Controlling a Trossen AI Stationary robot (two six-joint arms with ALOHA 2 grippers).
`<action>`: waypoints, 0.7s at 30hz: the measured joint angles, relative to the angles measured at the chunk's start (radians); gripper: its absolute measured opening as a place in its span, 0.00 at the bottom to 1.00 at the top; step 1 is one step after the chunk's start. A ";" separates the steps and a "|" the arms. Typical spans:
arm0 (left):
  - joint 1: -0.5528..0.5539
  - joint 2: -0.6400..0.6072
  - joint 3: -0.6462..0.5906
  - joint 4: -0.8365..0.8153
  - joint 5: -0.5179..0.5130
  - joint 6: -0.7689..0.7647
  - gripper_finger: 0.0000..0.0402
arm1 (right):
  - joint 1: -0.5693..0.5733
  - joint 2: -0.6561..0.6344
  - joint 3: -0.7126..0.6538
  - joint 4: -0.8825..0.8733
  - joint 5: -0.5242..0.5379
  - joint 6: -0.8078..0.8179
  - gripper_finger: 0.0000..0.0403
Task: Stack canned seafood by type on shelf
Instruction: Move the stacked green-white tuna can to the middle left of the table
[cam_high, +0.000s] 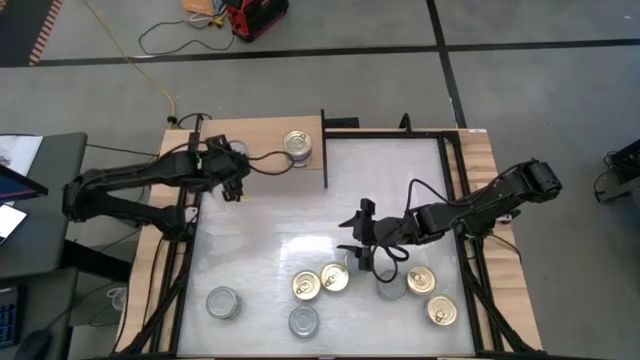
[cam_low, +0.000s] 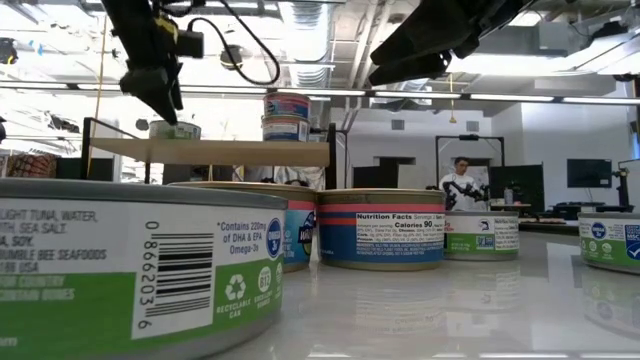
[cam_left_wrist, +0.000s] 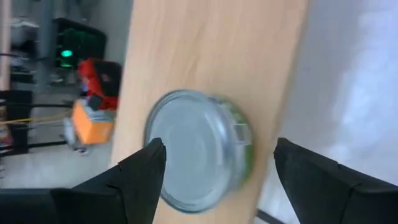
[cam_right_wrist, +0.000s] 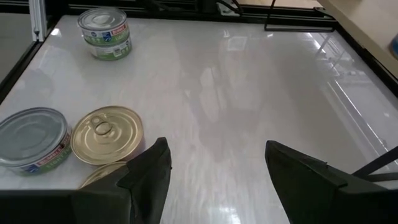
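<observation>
Now left pincer (cam_high: 232, 172) hangs spread over silver-lid tin (cam_left_wrist: 198, 149) on shelf (cam_high: 265, 135), w/ gold-lid stack (cam_high: 298, 146) right, types apart. Right pincer (cam_high: 357, 238), spread, empty, above loose tins (cam_high: 335, 277) on table (cam_high: 390, 190).

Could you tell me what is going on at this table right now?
The left gripper hovers open over a silver-lidded tin on the wooden shelf, where a two-tin stack already stands. The right gripper hangs open and empty above the white table, near the loose tins not yet shelved.
</observation>
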 joint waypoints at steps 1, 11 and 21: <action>-0.007 0.000 0.015 -0.021 0.022 -0.014 0.71 | 0.000 0.000 0.000 0.000 0.000 0.000 0.71; -0.301 0.002 0.074 -0.151 0.577 -0.376 0.71 | 0.000 0.000 0.000 -0.021 0.000 0.000 0.71; -0.868 0.070 -0.059 0.069 0.641 -0.858 0.71 | -0.019 0.000 0.000 -0.042 -0.001 -0.041 0.71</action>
